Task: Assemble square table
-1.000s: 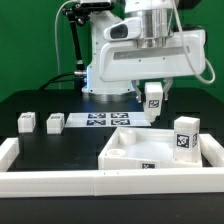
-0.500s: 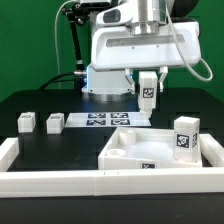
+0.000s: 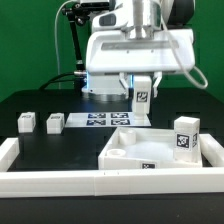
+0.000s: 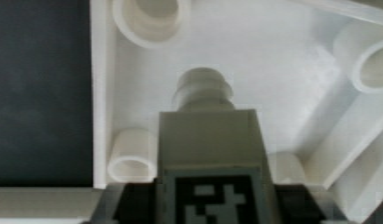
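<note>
Hand point(image 3: 143, 88): closed on the held post point(image 3: 143, 98), which hangs upright with its threaded tip point(image 4: 202, 80) down, ready to drop into a socket.
Slab point(image 3: 128, 150): lies on the table point(image 3: 60, 145), near side, exterior view's right, recessed face up so each corner socket point(image 4: 149, 14) but the near right one is open.
Held post: above the slab's far part, not yet touching it.
Spare posts: corner post point(image 3: 183, 135) stands at the slab's right. Left post point(image 3: 26, 122) and its neighbour post point(image 3: 54, 123) wait at the exterior view's left.
</note>
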`<state>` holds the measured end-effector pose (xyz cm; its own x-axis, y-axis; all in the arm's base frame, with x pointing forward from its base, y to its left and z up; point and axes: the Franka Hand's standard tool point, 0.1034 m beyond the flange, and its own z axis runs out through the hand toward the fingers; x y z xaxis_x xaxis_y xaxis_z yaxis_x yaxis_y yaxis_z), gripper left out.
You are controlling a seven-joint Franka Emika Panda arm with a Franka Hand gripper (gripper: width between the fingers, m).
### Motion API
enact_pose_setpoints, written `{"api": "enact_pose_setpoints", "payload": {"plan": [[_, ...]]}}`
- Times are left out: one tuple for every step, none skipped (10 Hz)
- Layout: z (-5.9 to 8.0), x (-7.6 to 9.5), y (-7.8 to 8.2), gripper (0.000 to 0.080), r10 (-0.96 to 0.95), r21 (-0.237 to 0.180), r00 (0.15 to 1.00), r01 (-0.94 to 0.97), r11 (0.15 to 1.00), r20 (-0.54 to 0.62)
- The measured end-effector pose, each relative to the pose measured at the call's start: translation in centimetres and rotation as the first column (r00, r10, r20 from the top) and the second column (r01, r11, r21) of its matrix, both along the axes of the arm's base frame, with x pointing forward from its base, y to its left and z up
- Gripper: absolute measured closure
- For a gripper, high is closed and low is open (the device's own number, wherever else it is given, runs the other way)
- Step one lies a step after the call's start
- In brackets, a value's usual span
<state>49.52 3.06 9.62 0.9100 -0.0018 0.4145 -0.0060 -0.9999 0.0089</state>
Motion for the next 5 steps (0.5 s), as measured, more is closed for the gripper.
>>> {"api": "enact_pose_setpoints", "payload": {"plan": [[-0.3, 1.1, -0.9, 0.0512, 0.002, -0.01, 1.0, -0.002, 1.0, 0.003], [-0.3, 1.8, -1.4, 0.0512, 0.008, -0.018, 1.0, -0.008, 1.0, 0.008], [-0.4, 2.6, -2.0, 0.0512, 0.011, -0.025, 1.0, -0.011, 1.0, 0.013], [-0.4, 3.6, -2.2, 0.0512, 0.007, -0.025, 1.0, -0.006, 1.0, 0.016], [-0.4, 3.6, -2.1, 0.0512, 0.008, -0.025, 1.0, -0.007, 1.0, 0.017]]}}
